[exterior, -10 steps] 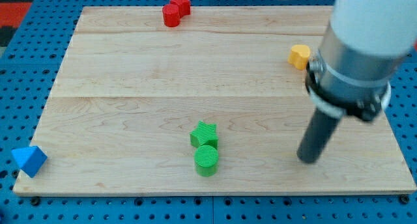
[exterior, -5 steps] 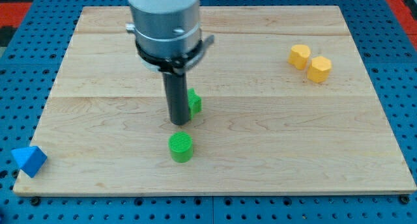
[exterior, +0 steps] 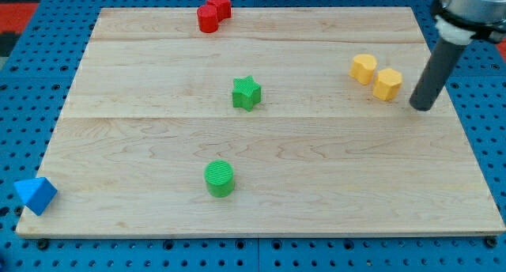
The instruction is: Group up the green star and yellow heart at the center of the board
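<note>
The green star (exterior: 247, 92) lies near the middle of the board, a little toward the view's top. Two yellow blocks sit at the right: one (exterior: 364, 68) looks like the yellow heart, and a yellow hexagon-like block (exterior: 387, 84) touches it on its lower right. My tip (exterior: 422, 107) rests on the board just right of the yellow hexagon-like block, a short gap away, and far right of the green star.
A green cylinder (exterior: 219, 179) stands below the star. Two red blocks (exterior: 213, 13) sit at the top edge. A blue triangular block (exterior: 35, 195) lies at the bottom left corner. The wooden board (exterior: 158, 66) lies on a blue pegboard.
The rod moved from beside the green star to the board's right side, next to the yellow blocks. The star stands higher and farther right than before; the green cylinder shifted left earlier.
</note>
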{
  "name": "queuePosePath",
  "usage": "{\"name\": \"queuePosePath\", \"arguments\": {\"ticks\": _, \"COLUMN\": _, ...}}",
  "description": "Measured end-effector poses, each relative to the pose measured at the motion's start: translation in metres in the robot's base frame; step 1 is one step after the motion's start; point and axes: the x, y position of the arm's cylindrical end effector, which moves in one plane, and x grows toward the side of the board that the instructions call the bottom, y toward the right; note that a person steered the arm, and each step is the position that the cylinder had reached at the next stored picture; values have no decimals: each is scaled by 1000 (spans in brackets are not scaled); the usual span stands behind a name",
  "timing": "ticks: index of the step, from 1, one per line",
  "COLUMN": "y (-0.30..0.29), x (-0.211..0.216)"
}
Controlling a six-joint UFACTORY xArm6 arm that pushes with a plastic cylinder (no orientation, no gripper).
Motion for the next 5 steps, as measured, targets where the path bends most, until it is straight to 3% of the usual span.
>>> {"name": "queuePosePath", "arguments": {"ticks": 2, "y": -131, "x": -40}}
{"name": "queuePosePath", "arguments": {"ticks": 4, "y": -48, "x": -70}}
{"name": "queuePosePath", "arguments": {"ticks": 5, "y": -103, "x": -113}}
